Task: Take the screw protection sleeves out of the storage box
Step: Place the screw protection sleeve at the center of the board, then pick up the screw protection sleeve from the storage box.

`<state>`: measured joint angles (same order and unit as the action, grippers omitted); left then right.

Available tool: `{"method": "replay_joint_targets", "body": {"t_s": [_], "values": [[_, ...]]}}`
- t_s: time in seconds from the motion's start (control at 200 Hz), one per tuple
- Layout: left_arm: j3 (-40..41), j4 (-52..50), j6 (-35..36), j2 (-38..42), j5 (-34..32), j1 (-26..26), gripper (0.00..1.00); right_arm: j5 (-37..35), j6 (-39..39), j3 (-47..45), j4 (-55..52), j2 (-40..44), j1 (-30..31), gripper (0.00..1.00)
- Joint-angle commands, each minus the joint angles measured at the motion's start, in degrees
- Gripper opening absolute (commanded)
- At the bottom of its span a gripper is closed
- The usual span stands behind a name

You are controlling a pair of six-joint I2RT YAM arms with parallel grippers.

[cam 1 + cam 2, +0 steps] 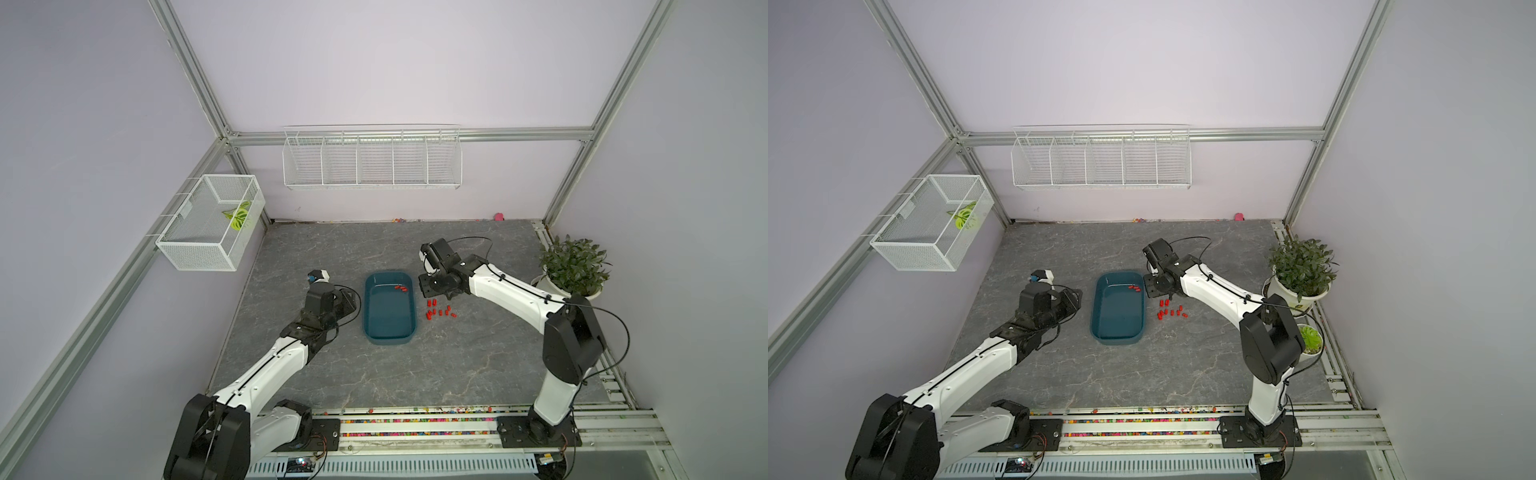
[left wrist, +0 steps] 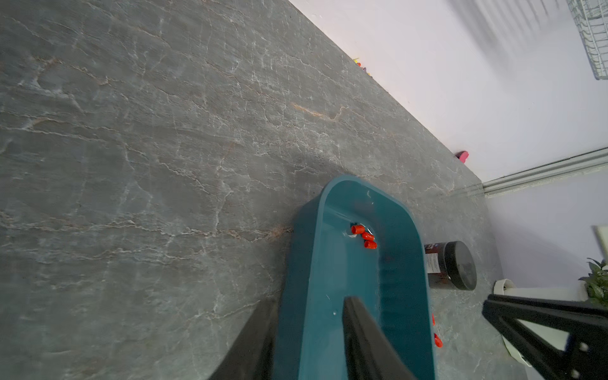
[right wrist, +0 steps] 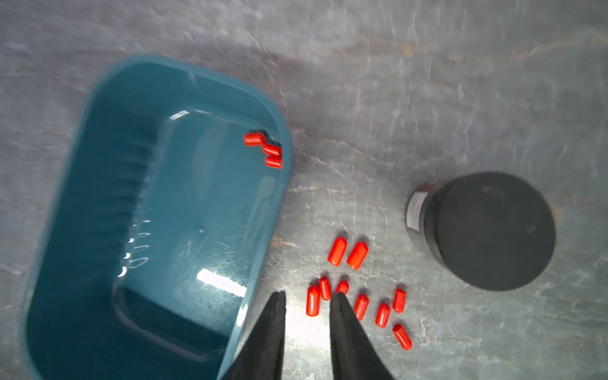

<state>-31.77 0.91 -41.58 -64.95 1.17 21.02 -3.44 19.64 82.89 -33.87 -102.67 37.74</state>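
**Scene at the storage box.** The storage box (image 1: 390,309), a dark teal tub, is sitting lengthwise on the grey marbled table (image 1: 415,374) between the two arms. The screw protection sleeves (image 3: 337,250), small bright red caps, are lying in two groups. Three sleeves (image 3: 265,149) are resting inside the box, touching one another in a short row. They are in the corner where its far end wall meets the long wall facing the right arm, and they are also showing in the left wrist view (image 2: 363,236) and in both top views (image 1: 401,288). Nine sleeves (image 3: 361,306) are lying loose on the table just outside that same long wall, near its middle, apart from the box. A black canister (image 3: 493,230) is standing on the table beyond them, farther from the box. The right gripper (image 3: 308,293) is hanging over the edge of the loose group nearest the box. Its jaws are standing narrowly apart and gripping nothing, and one fingertip is overlapping a sleeve in the right wrist view. The left gripper (image 2: 309,299) is held beside the box's opposite long wall, clear of it, with both fingers outside the box.
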Motion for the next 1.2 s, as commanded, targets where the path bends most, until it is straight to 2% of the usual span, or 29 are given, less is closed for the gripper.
{"method": "replay_joint_targets", "body": {"t_s": [0.0, 0.19, 0.26, 0.425, 0.54, 0.705, 0.89, 1.195], "values": [[-2.4, -1.3, -0.8, -1.7, 2.6, -1.7, 0.4, -0.9, -3.3, -0.8, 3.3, 2.0, 1.1, 0.29], [0.6, 3.8, -5.6, -5.9, 15.2, -11.6, 0.4, 2.3, -5.5, 1.1, 4.9, 1.0, 1.4, 0.28], [0.6, 4.5, -6.3, -7.5, 18.3, -13.3, 0.4, 3.2, -6.3, 1.6, 5.8, 1.1, 1.7, 0.28], [-0.6, 3.7, -5.8, -8.6, 19.5, -13.4, 0.4, 7.9, -9.2, 2.6, 7.9, 0.3, 2.0, 0.31], [-0.9, 3.0, -5.6, -8.2, 19.9, -13.4, 0.4, 8.5, -10.0, 6.1, 6.0, -1.7, 2.3, 0.32], [-0.8, 3.0, -5.6, -8.5, 19.9, -13.4, 0.4, 7.8, -11.7, 11.1, 4.0, -5.0, 3.0, 0.31], [-1.7, 4.5, -5.8, -12.5, 21.2, -13.4, 0.4, 7.1, -11.0, 11.8, 4.6, -8.5, 4.3, 0.31], [-1.4, 4.5, -5.9, -12.0, 21.1, -13.4, 0.4, 3.7, -10.2, 18.8, -1.6, -15.1, 6.9, 0.34]]}}
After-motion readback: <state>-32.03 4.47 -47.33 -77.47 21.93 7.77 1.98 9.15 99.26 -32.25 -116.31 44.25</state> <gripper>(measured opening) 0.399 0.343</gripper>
